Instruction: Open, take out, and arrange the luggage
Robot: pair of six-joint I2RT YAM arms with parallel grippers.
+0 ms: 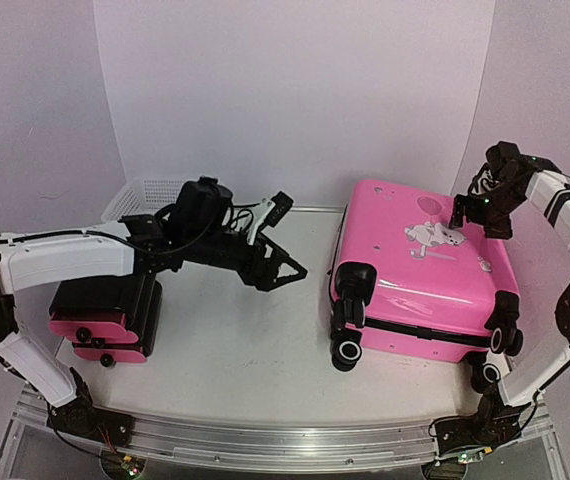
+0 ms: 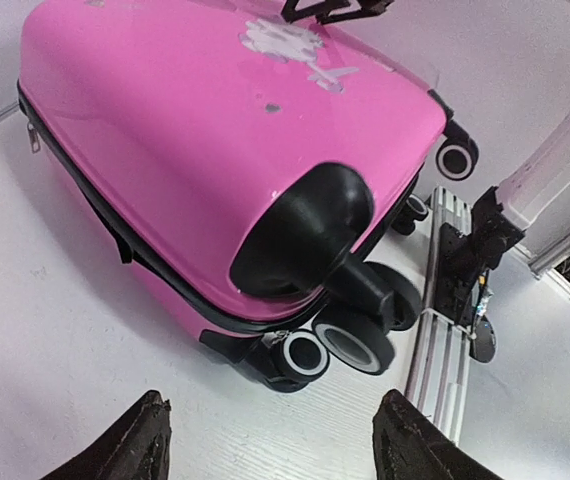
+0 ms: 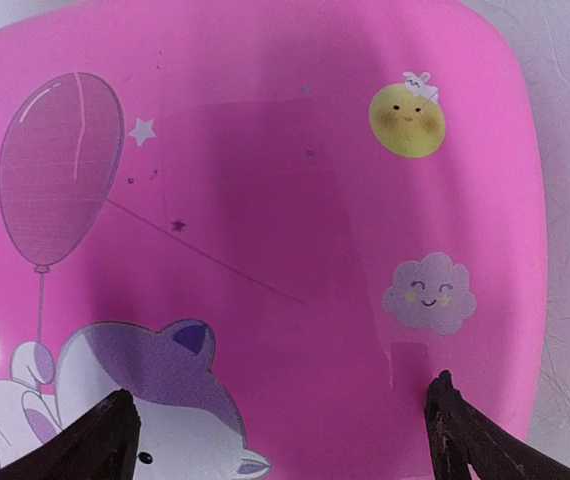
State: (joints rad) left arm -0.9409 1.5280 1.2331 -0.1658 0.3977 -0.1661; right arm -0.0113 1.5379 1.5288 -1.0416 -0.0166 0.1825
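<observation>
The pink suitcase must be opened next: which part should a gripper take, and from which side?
Probably the small black tab hanging from the zipper trim on the side wall, approached low from the left by the open left gripper. The suitcase lies flat and closed; its glossy domed shell looks too broad and smooth to pinch.

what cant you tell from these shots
- Inside the luggage: every view, its shut shell hides it.
- Small pink and black case: top view, the left arm covers its top; open or shut unclear.
- White basket: top view, the same arm blocks its contents.
- Animal sticker: right wrist view, cut off by the bottom edge.
</observation>
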